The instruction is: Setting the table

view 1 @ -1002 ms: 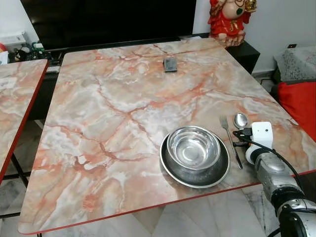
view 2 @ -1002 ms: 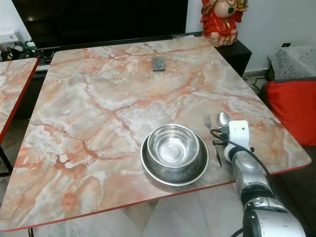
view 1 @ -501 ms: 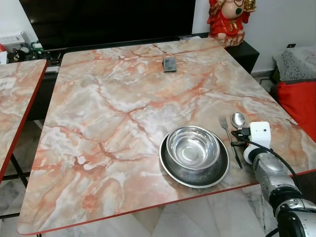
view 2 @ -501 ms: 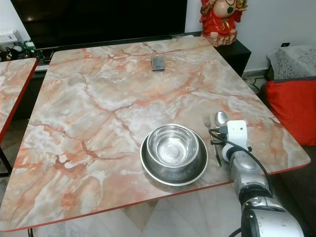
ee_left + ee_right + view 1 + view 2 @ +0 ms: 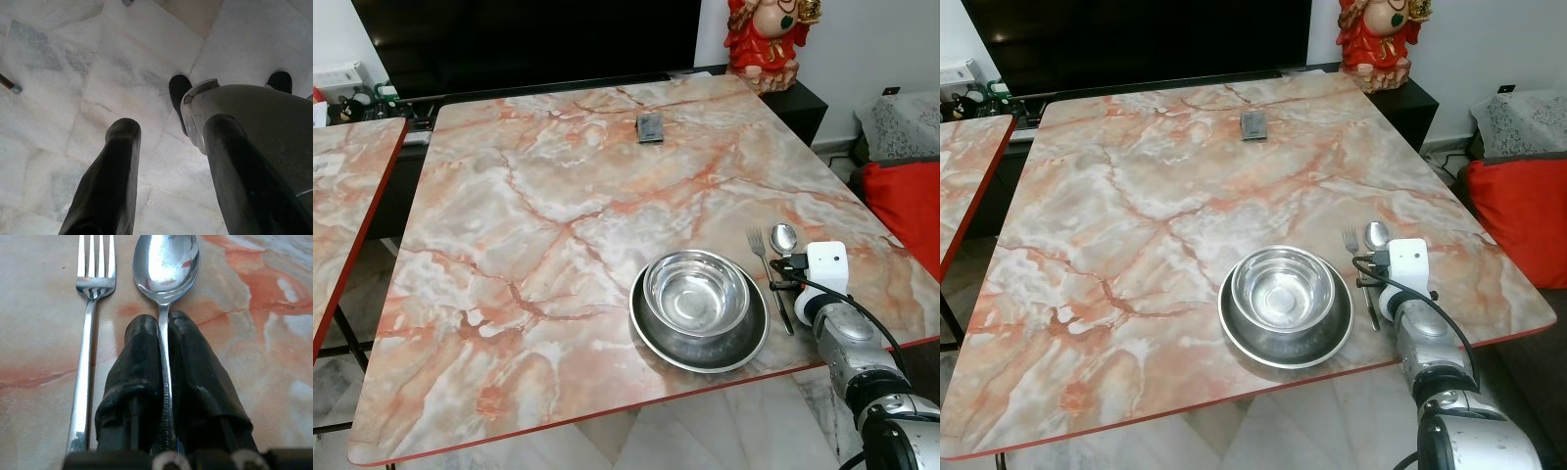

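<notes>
A steel bowl (image 5: pixel 696 292) sits inside a steel plate (image 5: pixel 651 338) near the front right edge of the marble table (image 5: pixel 558 215). To the right of the plate a fork (image 5: pixel 87 333) and a spoon (image 5: pixel 166 259) lie side by side on the table, bowl end pointing away from me. My right gripper (image 5: pixel 163 328) rests low on the table, shut on the spoon's handle; its white wrist block (image 5: pixel 827 266) hides the handle from the head views. My left gripper (image 5: pixel 168 132) hangs open over the tiled floor beside my leg.
A small dark flat object (image 5: pixel 649 127) lies at the table's far side. A red figurine (image 5: pixel 764 34) stands behind the table on a dark cabinet. A second marble table (image 5: pixel 342 196) is at the left, and a red cushion (image 5: pixel 906 206) is at the right.
</notes>
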### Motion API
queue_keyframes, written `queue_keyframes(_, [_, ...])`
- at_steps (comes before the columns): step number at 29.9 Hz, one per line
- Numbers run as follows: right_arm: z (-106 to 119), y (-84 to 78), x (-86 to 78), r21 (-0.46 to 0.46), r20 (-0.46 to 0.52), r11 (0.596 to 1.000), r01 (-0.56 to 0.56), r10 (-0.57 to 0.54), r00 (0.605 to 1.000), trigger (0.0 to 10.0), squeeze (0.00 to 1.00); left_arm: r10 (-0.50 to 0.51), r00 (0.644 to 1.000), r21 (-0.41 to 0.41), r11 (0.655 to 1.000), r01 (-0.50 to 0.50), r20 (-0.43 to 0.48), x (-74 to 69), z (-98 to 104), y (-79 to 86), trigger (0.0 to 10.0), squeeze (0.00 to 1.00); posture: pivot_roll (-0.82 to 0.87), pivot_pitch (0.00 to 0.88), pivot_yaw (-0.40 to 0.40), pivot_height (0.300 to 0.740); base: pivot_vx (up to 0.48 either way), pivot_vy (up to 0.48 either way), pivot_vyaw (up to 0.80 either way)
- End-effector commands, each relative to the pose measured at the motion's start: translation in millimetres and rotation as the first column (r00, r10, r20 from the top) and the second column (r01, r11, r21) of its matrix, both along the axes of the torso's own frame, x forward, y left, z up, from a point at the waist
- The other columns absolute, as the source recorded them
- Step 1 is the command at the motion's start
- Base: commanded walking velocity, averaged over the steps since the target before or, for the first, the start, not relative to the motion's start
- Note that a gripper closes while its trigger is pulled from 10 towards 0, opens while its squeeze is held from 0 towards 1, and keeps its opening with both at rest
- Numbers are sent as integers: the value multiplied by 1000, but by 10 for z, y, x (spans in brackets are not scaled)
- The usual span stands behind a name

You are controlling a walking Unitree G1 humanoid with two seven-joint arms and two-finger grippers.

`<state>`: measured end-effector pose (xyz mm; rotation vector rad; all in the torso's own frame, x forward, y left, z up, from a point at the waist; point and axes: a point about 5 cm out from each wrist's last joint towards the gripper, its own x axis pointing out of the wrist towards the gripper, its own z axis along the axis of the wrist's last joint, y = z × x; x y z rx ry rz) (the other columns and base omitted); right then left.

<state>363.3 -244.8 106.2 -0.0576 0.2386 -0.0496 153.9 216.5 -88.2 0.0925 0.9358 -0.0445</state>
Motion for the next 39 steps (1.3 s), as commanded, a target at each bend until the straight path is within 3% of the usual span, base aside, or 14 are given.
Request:
queue_keyframes(1, [-51,2,-20,-6,-27,1000,-1,1,1000,10000,271,3,1000,3,1000,-3,-30,-104,-33,37,10000,0,-4,153,28,740,0,0,0])
queue_keyframes(8, [-59,15,-21,-3,-26,1000,-1,1,1000,10000,267,0,1000,2,1000,0,-19,-70,-18,41,10000,0,-3,152,30,740,0,0,0])
queue_keyframes(9, [-59,16,-21,-3,-26,1000,-1,1,1000,10000,600,-1,1000,1,1000,1,-18,-65,-17,37,10000,0,-3,152,30,740,0,0,0])
queue_keyframes(10, [-59,16,-21,-3,-26,1000,-1,1,1000,10000,761,-2,1000,0,1000,2,-16,-60,-17,31,10000,0,-4,152,30,740,0,0,0])
queue_keyframes(13, [-59,12,-22,-7,-26,1000,0,0,1000,10000,722,-4,1000,-2,1000,4,-15,-55,-19,12,10000,0,-6,153,30,740,0,0,0])
queue_keyframes(14, [-59,5,-23,-12,-27,1000,5,-6,1000,10000,569,-5,1000,-3,1000,5,-15,-56,-20,5,10000,0,-7,153,30,740,0,0,0])
queue_keyframes(15, [-60,1,-25,-13,-27,1000,8,-8,1000,10000,333,-6,1000,-4,1000,6,-15,-57,-21,3,10000,0,-6,154,30,740,0,0,0])
queue_keyframes(16, [-60,1,-25,-13,-27,1000,8,-8,1000,10000,333,-6,1000,-4,1000,6,-15,-57,-21,3,10000,0,-6,154,30,740,0,0,0])
queue_keyframes(17, [-61,-4,-27,-14,-28,1000,10,-10,1000,10000,149,-6,1000,-4,1000,6,-15,-57,-21,1,10000,0,-6,154,30,740,0,0,0])
queue_keyframes(19, [-66,-11,-32,-16,-30,1000,12,-13,999,10000,0,-6,1000,-5,1000,6,-16,-60,-22,0,10000,0,-7,154,29,740,0,0,0])
queue_keyframes(39, [-101,7,-47,-14,-37,1000,11,-11,999,10000,0,-1,1000,-3,1000,1,-26,-77,-29,13,10000,0,-10,156,29,740,0,0,0])
